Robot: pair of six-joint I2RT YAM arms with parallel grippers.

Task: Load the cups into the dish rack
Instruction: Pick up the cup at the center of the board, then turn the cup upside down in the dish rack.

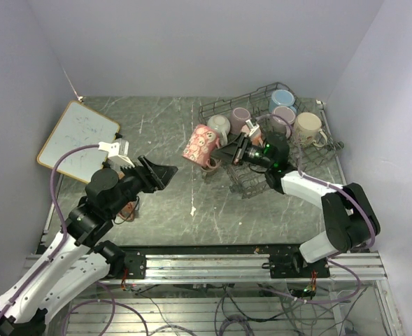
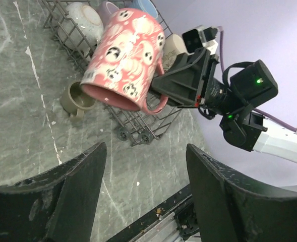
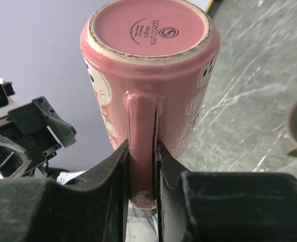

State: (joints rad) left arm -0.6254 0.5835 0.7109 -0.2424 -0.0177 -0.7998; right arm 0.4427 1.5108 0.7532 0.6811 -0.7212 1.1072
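Note:
My right gripper is shut on the handle of a pink skull-and-pumpkin-printed mug. It holds the mug tilted in the air, at the left end of the grey wire dish rack. The right wrist view shows the mug's base and the fingers clamped on the handle. A small olive-brown mug stands on the table just below it. Several mugs sit in the rack: light blue, mauve, cream. My left gripper is open and empty, left of the held mug.
A wood-framed whiteboard lies at the far left. A brownish object is partly hidden under my left arm. The rack's wheeled corner rests on the marbled table. White walls close in three sides.

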